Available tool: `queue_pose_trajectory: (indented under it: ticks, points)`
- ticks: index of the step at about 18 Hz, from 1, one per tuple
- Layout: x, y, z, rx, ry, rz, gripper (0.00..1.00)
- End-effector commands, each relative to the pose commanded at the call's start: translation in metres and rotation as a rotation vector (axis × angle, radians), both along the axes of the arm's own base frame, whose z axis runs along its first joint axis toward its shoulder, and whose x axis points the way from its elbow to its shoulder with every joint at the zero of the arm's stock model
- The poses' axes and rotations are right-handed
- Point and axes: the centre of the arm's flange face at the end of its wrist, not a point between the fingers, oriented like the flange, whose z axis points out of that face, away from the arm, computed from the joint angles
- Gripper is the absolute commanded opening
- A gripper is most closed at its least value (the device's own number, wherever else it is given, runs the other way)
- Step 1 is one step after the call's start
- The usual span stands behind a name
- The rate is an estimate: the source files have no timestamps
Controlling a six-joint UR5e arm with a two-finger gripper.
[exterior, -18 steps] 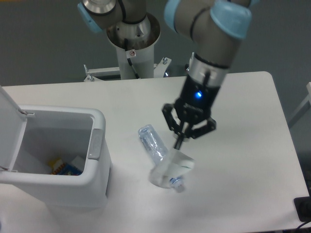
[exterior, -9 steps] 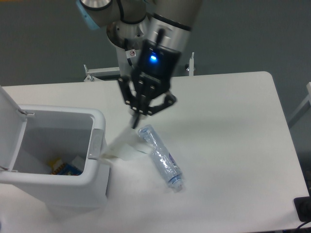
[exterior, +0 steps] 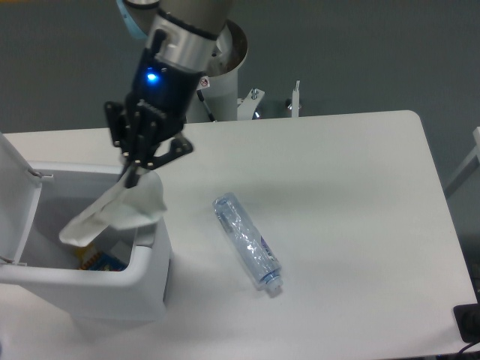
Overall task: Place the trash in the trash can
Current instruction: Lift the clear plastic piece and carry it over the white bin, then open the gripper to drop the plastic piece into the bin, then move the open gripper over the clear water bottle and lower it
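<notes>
While the crumpled wrapper [exterior: 116,210] hangs from the gripper [exterior: 133,176], pinched at its upper end between the closed fingertips, it droops down and to the left over the open mouth of the trash can [exterior: 150,289]. Its long axis runs diagonally, upper right at the fingers to lower left. The lower end sits over the bin's interior; the upper part seems to overlap the near right rim, though contact with the rim is hard to tell. So the wrapper lies directly below and slightly left of the gripper, with the opening under most of it. Release here would likely drop it inside; a small shift left would clear the rim better, as a judgement.

The crushed bottle [exterior: 247,240] lies flat on the table [exterior: 360,195], well apart to the right of the bin, not yet collected. Its long axis goes upper left to lower right, cap end toward the lower right. It sits down and right of the gripper.

Bin lid [exterior: 13,195] stands open at far left. Some colored scraps [exterior: 97,259] show at the bin's bottom. Arm base post [exterior: 214,71] stands behind the table.
</notes>
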Motion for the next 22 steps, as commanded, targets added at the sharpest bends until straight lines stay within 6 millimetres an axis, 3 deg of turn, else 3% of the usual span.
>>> queue_pose_trajectory:
  ticks: [3,7,10,12,19,21,22]
  points:
    - [-0.009,0.006,-0.005,-0.009,-0.015,0.017,0.99]
    - [-0.063,-0.003,-0.003,-0.010,-0.050,0.141,1.00]
    - [-0.091,-0.015,0.013,0.018,-0.084,0.220,1.00]
    - [-0.120,-0.026,0.009,0.041,-0.130,0.253,1.00]
    - [-0.197,-0.033,-0.063,-0.048,-0.205,0.354,1.00]
    - [-0.221,-0.037,-0.099,-0.149,-0.182,0.409,1.00]
    - [-0.231,-0.036,-0.129,-0.224,-0.172,0.431,1.00]
